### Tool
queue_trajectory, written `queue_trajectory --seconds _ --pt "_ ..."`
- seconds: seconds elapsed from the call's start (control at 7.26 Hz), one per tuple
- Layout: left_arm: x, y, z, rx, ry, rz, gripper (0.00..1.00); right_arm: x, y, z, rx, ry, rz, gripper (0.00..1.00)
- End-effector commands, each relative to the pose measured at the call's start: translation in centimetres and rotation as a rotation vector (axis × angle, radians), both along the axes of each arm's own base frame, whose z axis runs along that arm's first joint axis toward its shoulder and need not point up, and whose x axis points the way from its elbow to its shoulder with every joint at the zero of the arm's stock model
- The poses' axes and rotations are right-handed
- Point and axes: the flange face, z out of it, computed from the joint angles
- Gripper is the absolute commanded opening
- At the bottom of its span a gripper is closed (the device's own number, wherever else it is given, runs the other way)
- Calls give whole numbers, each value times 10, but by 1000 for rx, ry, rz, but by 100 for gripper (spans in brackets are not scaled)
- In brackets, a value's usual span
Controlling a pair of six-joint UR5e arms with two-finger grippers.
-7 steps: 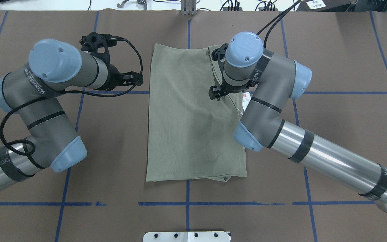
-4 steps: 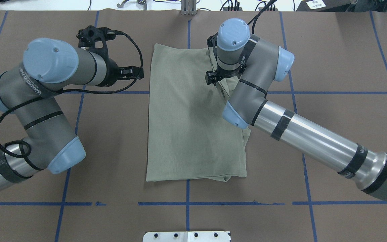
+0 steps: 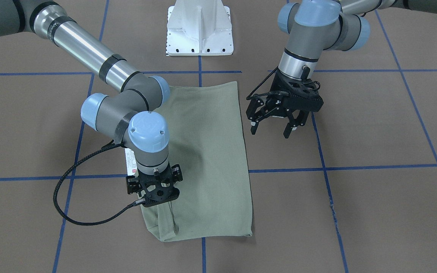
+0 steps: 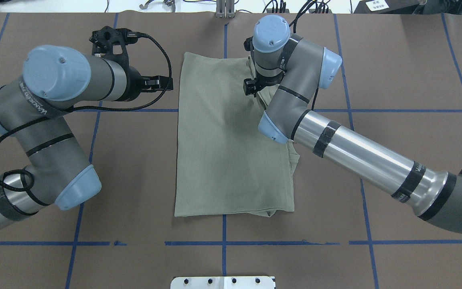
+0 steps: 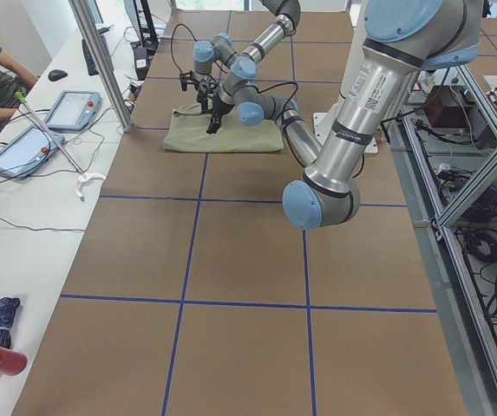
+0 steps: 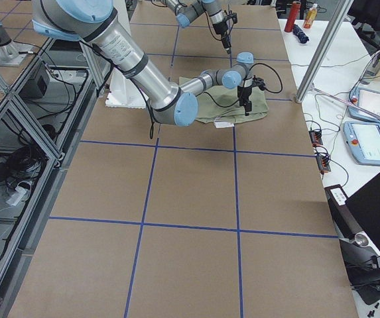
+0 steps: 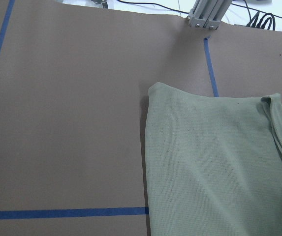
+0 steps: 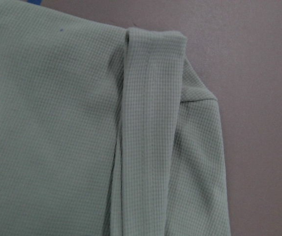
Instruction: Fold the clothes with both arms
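The pale sage-green shirt (image 4: 223,152) lies folded into a long rectangle on the brown table; it also shows in the front view (image 3: 211,151). My right gripper (image 4: 251,87) points down over its far right corner, above a folded ribbed strip (image 8: 150,123). Its body (image 3: 156,197) is in view, and it is open. The white hang tag (image 3: 130,163) peeks out beside that wrist. My left gripper (image 3: 270,132) is open and empty, above the bare table just off the shirt's left edge (image 7: 148,162).
The white pedestal base (image 3: 199,34) stands at the robot's side of the table. Blue tape lines (image 4: 223,243) cross the brown cover. A black cable (image 3: 66,204) loops off the right wrist. A metal post (image 4: 225,10) stands at the far edge. An operator's bench with tablets (image 5: 66,108) runs beyond it.
My right arm has swung its gripper from the shirt's mid right side to its far right corner. The hang tag is now under that arm. My left arm has shifted only slightly.
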Motion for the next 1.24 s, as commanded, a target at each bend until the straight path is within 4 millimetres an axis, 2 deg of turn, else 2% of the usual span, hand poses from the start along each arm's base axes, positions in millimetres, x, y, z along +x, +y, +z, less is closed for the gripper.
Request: queue_trajectory --seconds 0.0,0.41,0.69,1.1 --pt "0 0 0 2 1 1 100 -4 -5 12 14 0 3 100" --pt "1 0 -1 3 2 1 100 -11 -14 10 11 11 8 100" --pt "1 1 -2 3 5 2 100 0 -25 12 24 18 6 100" --pt "3 -1 0 13 21 0 100 12 -34 31 29 46 -12 100"
